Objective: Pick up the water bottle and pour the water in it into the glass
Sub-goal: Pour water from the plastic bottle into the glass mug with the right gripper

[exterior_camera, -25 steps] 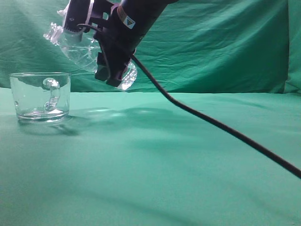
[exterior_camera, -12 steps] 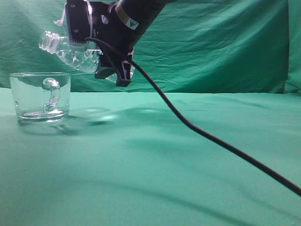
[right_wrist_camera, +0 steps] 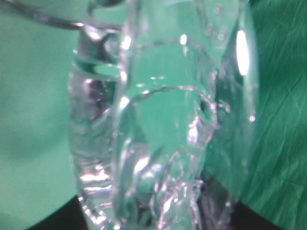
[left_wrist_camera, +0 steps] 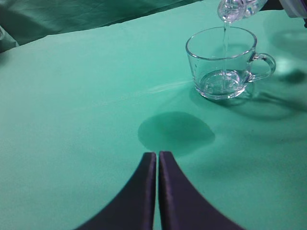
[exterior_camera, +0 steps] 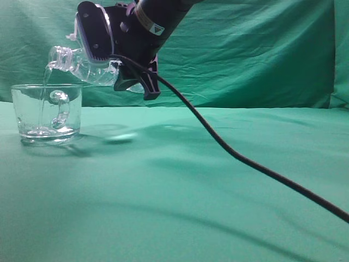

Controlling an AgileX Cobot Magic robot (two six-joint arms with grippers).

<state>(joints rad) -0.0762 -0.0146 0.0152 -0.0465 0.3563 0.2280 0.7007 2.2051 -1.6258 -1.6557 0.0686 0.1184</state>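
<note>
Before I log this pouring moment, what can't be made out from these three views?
- Right gripper: the right wrist view is filled by the blurred water bottle, so its fingers are hidden there.
- Bottle's lower body: covered by the gripper in the exterior view; cut off by the top edge in the left wrist view.
- Water left in the bottle: no level line readable.
- Water level in the glass: too faint, though a thin stream shows.

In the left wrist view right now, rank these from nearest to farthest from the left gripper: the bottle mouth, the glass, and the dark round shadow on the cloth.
1. The dark round shadow, on the cloth just ahead of the left gripper, whose jaws are shut.
2. The glass, farther ahead to the right, handle pointing right.
3. The water bottle mouth, at the top edge above the glass, water streaming down.
</note>
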